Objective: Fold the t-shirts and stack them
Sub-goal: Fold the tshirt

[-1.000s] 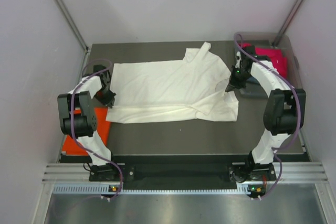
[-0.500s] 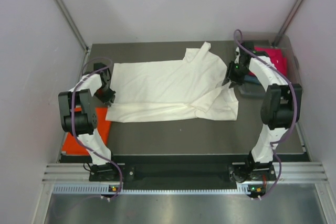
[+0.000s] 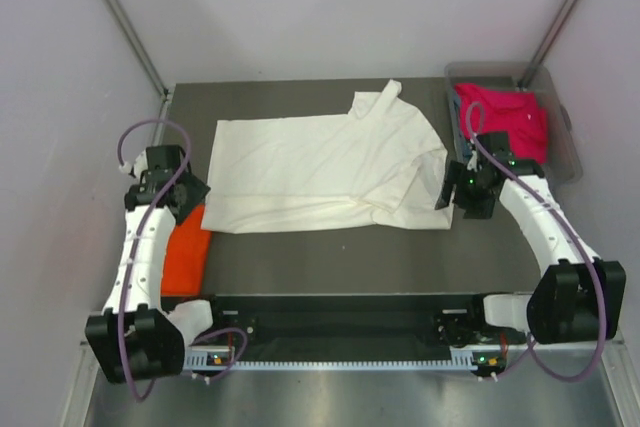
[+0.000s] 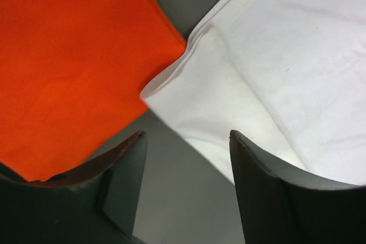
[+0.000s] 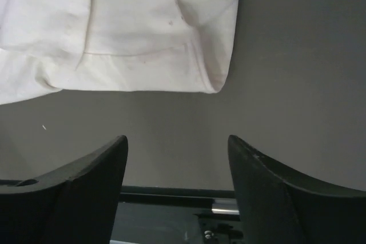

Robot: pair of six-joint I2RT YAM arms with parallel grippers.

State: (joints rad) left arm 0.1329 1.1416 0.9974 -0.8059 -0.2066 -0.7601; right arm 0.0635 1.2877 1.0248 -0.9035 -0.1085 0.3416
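A large cream-white t-shirt (image 3: 320,162) lies folded lengthwise across the middle of the table, one sleeve pointing to the far side. Its near-left corner (image 4: 274,67) touches a folded bright orange t-shirt (image 3: 185,257) (image 4: 68,55) at the table's left edge. My left gripper (image 3: 192,197) (image 4: 186,141) hovers open over that corner, with bare table between its fingers (image 4: 123,181). At the shirt's right end my right gripper (image 3: 443,195) (image 5: 177,144) stands open just off the near-right corner (image 5: 131,27), holding nothing. A magenta-pink t-shirt (image 3: 505,117) lies in the bin.
A clear plastic bin (image 3: 562,142) stands at the back right and holds the magenta-pink shirt. Grey walls close in the left, right and far sides. The arms' black base rail (image 3: 340,317) runs along the near edge.
Both grippers have opened and let go of the cream-white shirt's ends. Both arms have drawn back, the left toward the left edge, the right toward the near side. The shirt lies flat.
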